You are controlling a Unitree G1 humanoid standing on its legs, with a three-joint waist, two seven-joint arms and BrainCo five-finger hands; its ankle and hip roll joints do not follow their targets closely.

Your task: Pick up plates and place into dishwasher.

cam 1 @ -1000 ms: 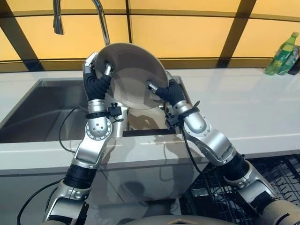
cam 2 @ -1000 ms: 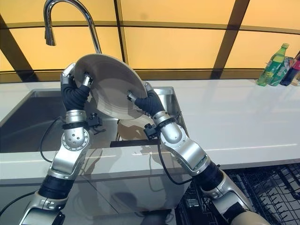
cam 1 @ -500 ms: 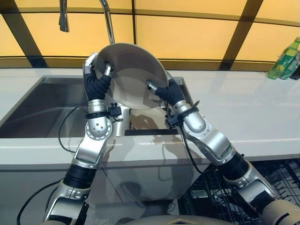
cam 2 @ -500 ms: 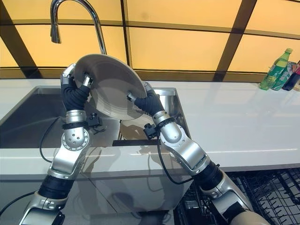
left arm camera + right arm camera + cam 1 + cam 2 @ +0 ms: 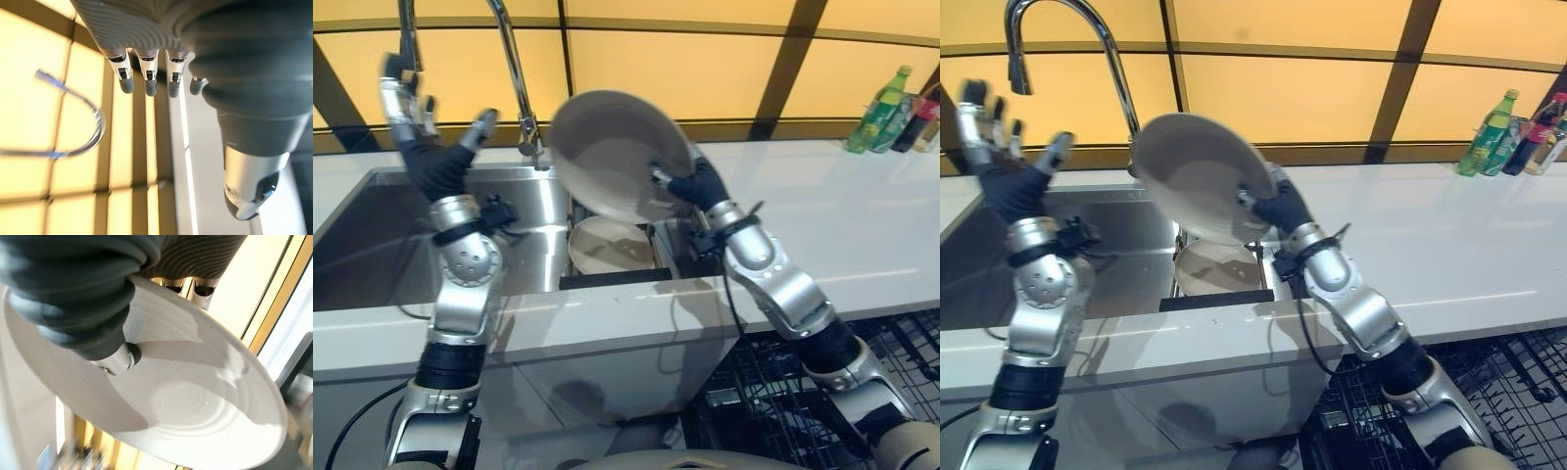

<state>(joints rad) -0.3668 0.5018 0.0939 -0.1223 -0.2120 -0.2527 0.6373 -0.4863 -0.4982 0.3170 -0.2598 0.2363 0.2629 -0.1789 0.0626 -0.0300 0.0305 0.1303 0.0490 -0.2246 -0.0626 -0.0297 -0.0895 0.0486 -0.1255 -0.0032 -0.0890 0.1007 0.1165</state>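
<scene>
The white table (image 5: 862, 245) runs across the middle of the frame, with the steel sink (image 5: 372, 245) sunk into its left half and the dishwasher rack (image 5: 773, 411) open at the lower right, below the table edge. A tap (image 5: 1087, 39) arches over the sink at upper left, and bottles (image 5: 1489, 132) stand at the far upper right, well clear of the work. The plate (image 5: 617, 152) is in the air at centre frame, over the sink's small right compartment, tilted up on edge with its inner face to the camera; held this way it looks ready to be swung right and down toward the rack and slotted in upright. The right hand (image 5: 690, 184) has it alone: in the right wrist view the thumb (image 5: 128, 356) presses on the plate's inner face and the fingers (image 5: 203, 286) wrap behind the rim, so the rim is pinched between them. A second plate (image 5: 610, 245) lies flat in the compartment just beneath. The left hand (image 5: 426, 147) is up at the upper left beside the tap, fingers (image 5: 149, 83) spread and straight, holding nothing, apart from the plate.
</scene>
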